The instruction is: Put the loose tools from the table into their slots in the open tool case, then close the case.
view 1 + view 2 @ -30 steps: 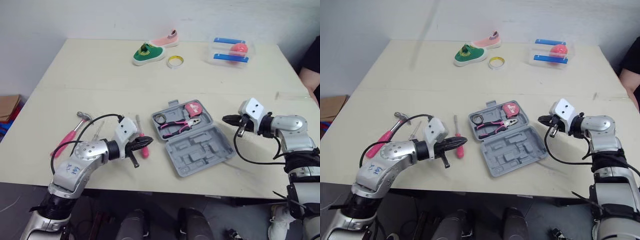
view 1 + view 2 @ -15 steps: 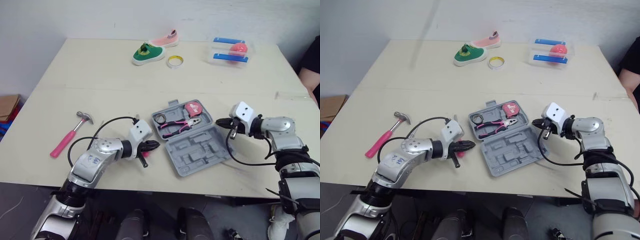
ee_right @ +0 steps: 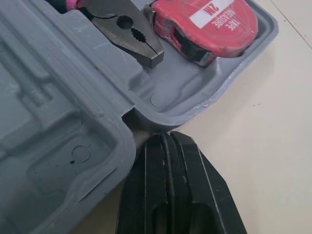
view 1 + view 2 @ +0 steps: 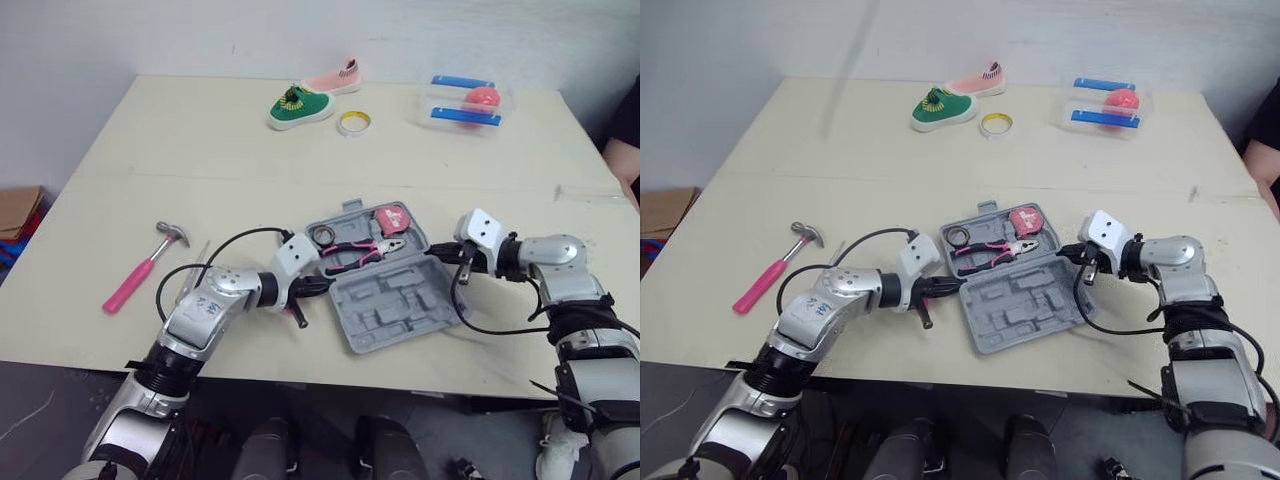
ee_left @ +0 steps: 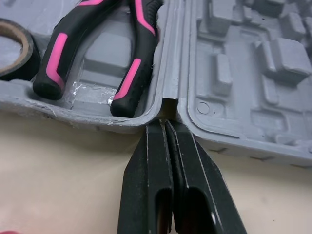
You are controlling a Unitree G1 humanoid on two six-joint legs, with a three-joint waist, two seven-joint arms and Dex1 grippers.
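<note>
The grey tool case [image 4: 400,300] lies open at the table's middle. Its far half holds pink-handled pliers [image 4: 355,250], a red tape measure [image 4: 393,218] and a black tape roll [image 4: 322,236]. The near half's slots [image 5: 243,73] are bare. My left gripper [image 4: 325,285] is shut, its tips at the hinge notch on the case's left side [image 5: 165,124]. My right gripper [image 4: 435,255] is shut too, its tips against the case's right hinge end [image 3: 165,139]. A pink-handled hammer [image 4: 145,265] lies on the table to the left. A pink screwdriver [image 4: 296,314] peeks out under my left gripper.
At the far side of the table are a green shoe [image 4: 298,105], a pink shoe [image 4: 335,78], a yellow tape ring [image 4: 352,122] and a clear box [image 4: 468,100] with blue bars and a red ball. A person [image 4: 628,150] is at the right edge.
My left gripper has moved right, from beside the screwdriver to the case's left hinge end. My right gripper has moved left up to the case's right side.
</note>
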